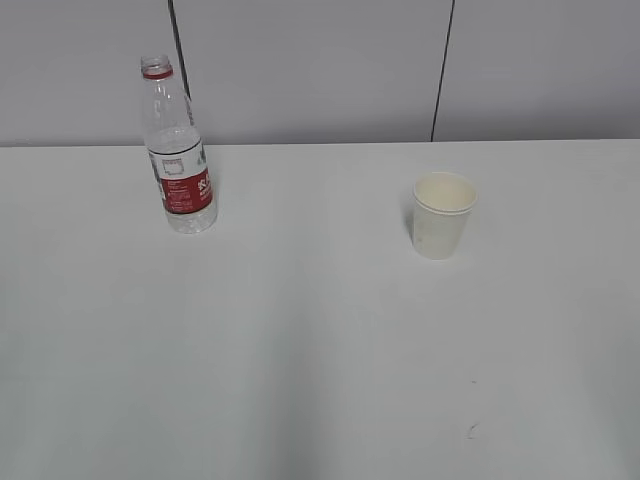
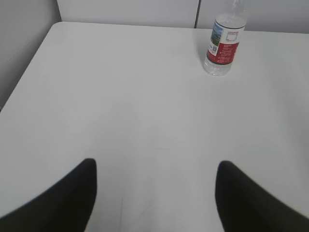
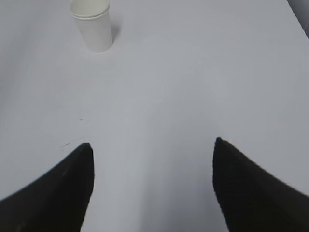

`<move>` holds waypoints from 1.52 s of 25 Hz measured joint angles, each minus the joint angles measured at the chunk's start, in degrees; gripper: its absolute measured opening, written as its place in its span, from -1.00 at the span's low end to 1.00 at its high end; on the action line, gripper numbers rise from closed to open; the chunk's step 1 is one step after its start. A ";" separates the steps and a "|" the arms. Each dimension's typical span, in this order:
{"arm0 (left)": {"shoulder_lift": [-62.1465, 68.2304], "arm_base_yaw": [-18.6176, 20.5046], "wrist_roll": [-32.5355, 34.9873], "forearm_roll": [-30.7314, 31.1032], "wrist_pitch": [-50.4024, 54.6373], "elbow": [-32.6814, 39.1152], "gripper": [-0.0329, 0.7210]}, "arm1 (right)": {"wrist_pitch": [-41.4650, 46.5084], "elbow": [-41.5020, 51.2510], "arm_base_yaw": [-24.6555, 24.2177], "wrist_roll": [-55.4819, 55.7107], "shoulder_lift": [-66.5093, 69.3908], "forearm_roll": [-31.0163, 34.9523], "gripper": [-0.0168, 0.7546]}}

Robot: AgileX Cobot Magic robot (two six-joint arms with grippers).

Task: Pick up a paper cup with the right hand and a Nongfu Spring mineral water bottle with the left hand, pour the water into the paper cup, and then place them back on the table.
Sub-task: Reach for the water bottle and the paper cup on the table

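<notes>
The water bottle point(image 1: 178, 150) stands upright at the back left of the white table point(image 1: 300, 340), uncapped, with a red-and-white label and a red neck ring. It also shows in the left wrist view point(image 2: 223, 43), far ahead and to the right of my left gripper point(image 2: 155, 164), which is open and empty. The paper cup point(image 1: 442, 214) stands upright at the right of the middle. In the right wrist view the cup point(image 3: 92, 24) is far ahead and to the left of my right gripper point(image 3: 152, 144), open and empty. Neither arm shows in the exterior view.
A grey panelled wall point(image 1: 320, 70) runs behind the table's far edge. The table's left edge point(image 2: 26, 72) shows in the left wrist view and its right edge point(image 3: 300, 19) in the right wrist view. A small dark speck point(image 1: 471, 431) lies near the front.
</notes>
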 joint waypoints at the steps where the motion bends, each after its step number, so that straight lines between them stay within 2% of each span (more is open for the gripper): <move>1: 0.00 0.00 0.00 0.00 0.00 0.00 0.32 | 0.00 0.00 0.00 0.00 0.00 0.00 0.51; 28: 0.00 0.00 0.00 0.00 0.00 0.00 0.32 | -0.14 -0.22 0.00 0.00 0.00 0.00 0.51; 34: 0.00 0.00 0.00 -0.06 0.00 0.00 0.32 | -14.75 -2.23 0.00 0.00 0.49 0.10 0.51; 38: 0.00 0.00 0.04 -0.06 0.00 0.00 0.32 | -24.06 -0.70 0.00 0.00 7.32 0.19 0.51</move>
